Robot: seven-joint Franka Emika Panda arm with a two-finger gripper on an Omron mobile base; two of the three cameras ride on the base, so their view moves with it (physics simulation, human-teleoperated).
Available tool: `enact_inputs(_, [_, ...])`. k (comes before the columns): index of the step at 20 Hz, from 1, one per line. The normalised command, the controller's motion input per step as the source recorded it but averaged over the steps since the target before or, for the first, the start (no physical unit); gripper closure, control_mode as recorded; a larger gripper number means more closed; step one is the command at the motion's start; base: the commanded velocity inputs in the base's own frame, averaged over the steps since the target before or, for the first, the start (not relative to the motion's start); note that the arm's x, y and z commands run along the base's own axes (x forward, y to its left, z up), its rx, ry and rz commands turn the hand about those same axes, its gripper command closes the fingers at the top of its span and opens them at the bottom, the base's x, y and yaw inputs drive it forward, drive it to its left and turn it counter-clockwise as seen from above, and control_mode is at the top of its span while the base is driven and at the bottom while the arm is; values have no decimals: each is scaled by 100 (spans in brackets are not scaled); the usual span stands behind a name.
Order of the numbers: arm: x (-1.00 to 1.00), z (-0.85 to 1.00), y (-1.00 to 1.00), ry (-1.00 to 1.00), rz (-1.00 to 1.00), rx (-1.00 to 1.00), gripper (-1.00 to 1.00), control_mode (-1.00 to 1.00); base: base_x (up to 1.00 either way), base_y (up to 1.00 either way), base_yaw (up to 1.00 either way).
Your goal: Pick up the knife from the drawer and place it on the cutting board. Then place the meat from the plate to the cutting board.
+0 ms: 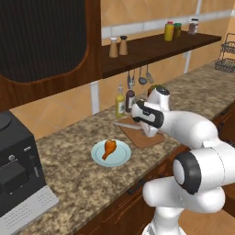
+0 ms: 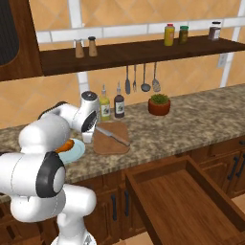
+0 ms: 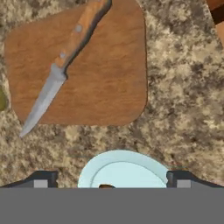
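Note:
The knife (image 3: 59,72) lies slantwise on the reddish-brown cutting board (image 3: 109,74), its brown handle toward the right edge and its pale blade tip just past the board's far left corner. In the base views the knife (image 2: 113,135) rests on the cutting board (image 2: 111,143). My gripper (image 3: 113,181) hovers open above the counter between board and plate, holding nothing. The pale blue plate (image 3: 124,168) sits just below it, and the meat (image 1: 109,148), an orange-brown drumstick, lies on the plate (image 1: 120,156). The drawer (image 2: 135,191) stands pulled open below the counter.
Two bottles (image 2: 104,106) stand by the wall behind the board, with a potted plant (image 2: 159,104) to their right. Ladles and spoons (image 2: 141,79) hang under a shelf. A black coffee machine (image 1: 18,174) fills the counter's left end and a wire rack (image 1: 227,57) the far right.

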Motion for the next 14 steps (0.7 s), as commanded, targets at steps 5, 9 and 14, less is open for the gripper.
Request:
enact_inputs(5, [-37,5,64,10,79,-18,-100,-100,0,0,0])
enact_inputs(9, [-38,-10,84,14,66,-28,-100,-100,0,0,0])
enact_inputs(14, [-7,-53,93,15,36,-37,-100,-100,0,0,0])
